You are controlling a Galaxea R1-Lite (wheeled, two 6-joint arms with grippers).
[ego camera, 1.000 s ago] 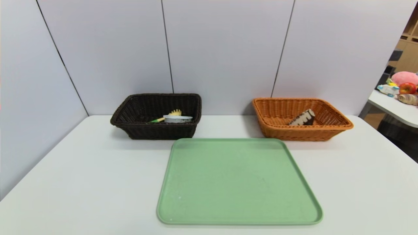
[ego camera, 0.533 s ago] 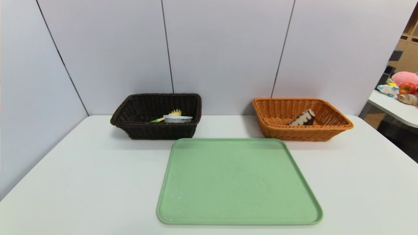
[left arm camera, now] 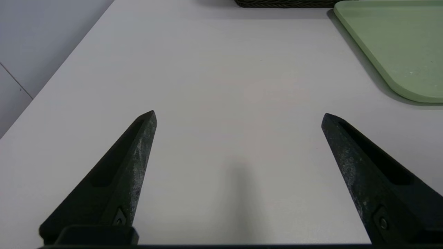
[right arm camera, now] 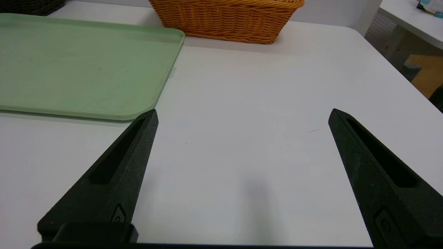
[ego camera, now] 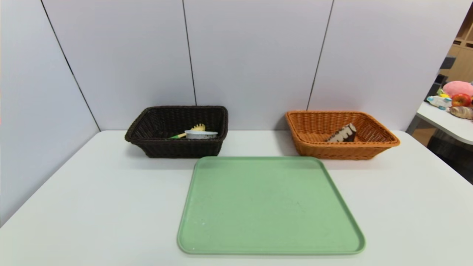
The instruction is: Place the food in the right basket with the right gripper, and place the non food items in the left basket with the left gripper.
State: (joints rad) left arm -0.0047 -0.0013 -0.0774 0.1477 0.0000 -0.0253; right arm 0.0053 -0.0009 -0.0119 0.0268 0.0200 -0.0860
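A dark brown wicker basket (ego camera: 146,123) stands at the back left and holds a yellow-headed brush with a green handle (ego camera: 192,130) and a round white tub (ego camera: 201,134). At the back right, the orange wicker basket (ego camera: 380,138) (right arm camera: 228,15) holds a brown-and-white wedge of cake (ego camera: 343,134). Between them and nearer to me lies a bare green tray (ego camera: 269,205) (left arm camera: 394,45) (right arm camera: 79,65). My left gripper (left arm camera: 238,116) hangs open over bare table left of the tray. Right of the tray, my right gripper (right arm camera: 243,114) is open too, with nothing in it. Neither arm shows in the head view.
The white table (ego camera: 92,199) meets grey wall panels at the back and left. Its right edge drops off beside another table (ego camera: 449,120) with toys on it. A small bit of tape (right arm camera: 172,71) lies by the tray's edge.
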